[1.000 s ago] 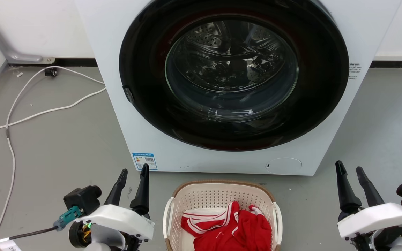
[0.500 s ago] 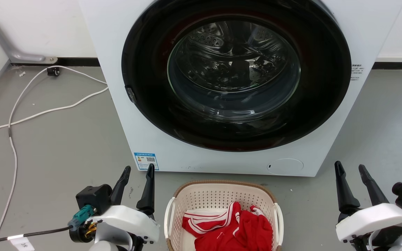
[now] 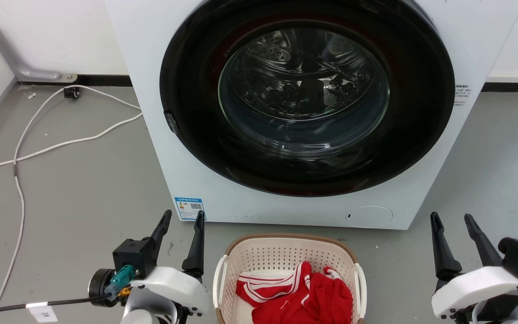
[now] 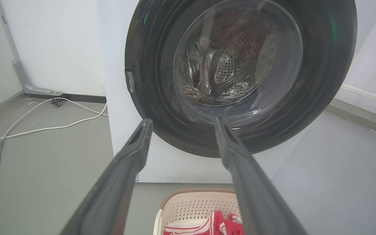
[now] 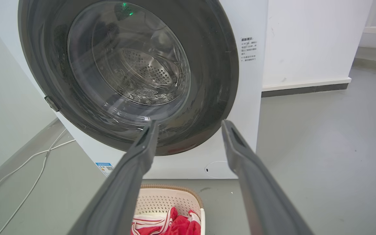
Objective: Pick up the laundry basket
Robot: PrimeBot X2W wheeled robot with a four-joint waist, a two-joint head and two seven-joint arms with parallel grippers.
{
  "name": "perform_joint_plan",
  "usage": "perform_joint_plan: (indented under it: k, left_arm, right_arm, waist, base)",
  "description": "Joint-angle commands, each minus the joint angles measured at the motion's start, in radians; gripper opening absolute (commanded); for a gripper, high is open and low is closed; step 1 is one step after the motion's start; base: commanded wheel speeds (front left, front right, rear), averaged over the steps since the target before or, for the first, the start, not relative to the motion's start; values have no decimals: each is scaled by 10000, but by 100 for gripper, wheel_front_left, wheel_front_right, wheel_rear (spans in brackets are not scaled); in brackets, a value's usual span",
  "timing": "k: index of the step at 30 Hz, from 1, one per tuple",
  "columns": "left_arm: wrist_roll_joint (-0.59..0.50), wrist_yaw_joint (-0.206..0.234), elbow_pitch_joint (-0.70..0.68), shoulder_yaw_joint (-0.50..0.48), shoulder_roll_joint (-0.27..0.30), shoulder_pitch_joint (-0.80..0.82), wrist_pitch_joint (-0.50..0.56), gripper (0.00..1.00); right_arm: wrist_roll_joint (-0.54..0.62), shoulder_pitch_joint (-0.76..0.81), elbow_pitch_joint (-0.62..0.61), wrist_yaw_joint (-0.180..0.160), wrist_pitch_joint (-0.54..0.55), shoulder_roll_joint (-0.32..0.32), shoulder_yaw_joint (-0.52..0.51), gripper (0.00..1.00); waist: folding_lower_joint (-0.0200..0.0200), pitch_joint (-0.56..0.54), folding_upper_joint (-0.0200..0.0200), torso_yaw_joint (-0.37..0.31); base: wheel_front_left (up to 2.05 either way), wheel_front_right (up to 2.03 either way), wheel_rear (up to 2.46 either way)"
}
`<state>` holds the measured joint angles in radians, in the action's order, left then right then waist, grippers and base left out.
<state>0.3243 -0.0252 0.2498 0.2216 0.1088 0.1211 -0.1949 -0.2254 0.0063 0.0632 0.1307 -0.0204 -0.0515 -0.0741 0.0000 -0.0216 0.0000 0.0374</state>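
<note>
Head view: washer [image 3: 196,175] (white) behind basket [image 3: 263,254]

This was a laundry corner in a bare utility or test room, not a furnished home. A white front-loading washing machine [image 3: 304,90] stood on a plain grey floor [image 3: 83,180] against white walls [image 3: 61,36] edged with dark skirting [image 3: 101,81]. Before it sat the laundry basket [image 3: 281,256] holding a red and white garment [image 3: 313,297]. Loose white cables [image 3: 61,145] trailed across the floor beside the machine, and a grey pipe [image 3: 2,49] ran down the wall.
</note>
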Motion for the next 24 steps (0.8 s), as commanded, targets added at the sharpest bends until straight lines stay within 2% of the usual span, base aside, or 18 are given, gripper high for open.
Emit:
perform_joint_plan:
  k: [1, 24]
  left_arm:
    - [-245, 58, -28, 45, 39, 167, -78, 100]
    - [-1808, 142, 330, 200, -44, 177, -533, 100]
  right_arm:
    - [232, 52, -108, 0, -57, 5, -16, 100]
    - [1633, 195, -128, -1, -488, 15, -39, 100]
  waist:
    - [0, -2, 0, 6]
    - [0, -8, 0, 45]
  base:
    - [0, 0, 0]
    - [0, 0, 0]
